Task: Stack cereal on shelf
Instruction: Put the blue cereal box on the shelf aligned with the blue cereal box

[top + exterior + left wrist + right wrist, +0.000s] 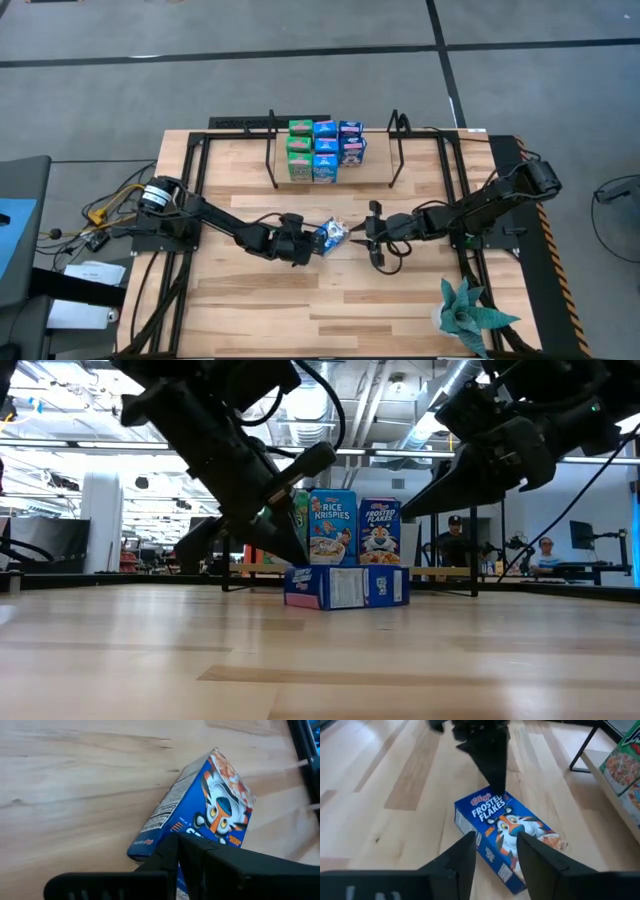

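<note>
Shelf (330, 184) at the back centre of the surface (250, 300): light board between black wire uprights, holding a block of mini cereal boxes (325, 150). Green ones on the left, light blue in the middle, dark blue on the right, packed touching. In the low view a Rice Krispies box (333, 527) and a Frosted Flakes box (379, 530) stand upright facing the camera.

One dark blue Frosted Flakes box (507, 831) lies flat on the surface in front of the shelf, mid-table, picture face up, between the two arms.

Left end effector (305, 243): fingers shut, tip pressed against the near end of the lying box, no grip on it. Right end effector (496, 849): fingers partly open, in the air above and just off the opposite end of that box, not touching it.

Open room: bare wood ahead of the arms and to both sides of the lying box; the shelf board has free space on either side of the block. Artificial plant (470, 315) at the front right corner. Black frame rails run along the surface edges. Cables and gear lie off the left edge. Behind: open office, two people seated at desks.
</note>
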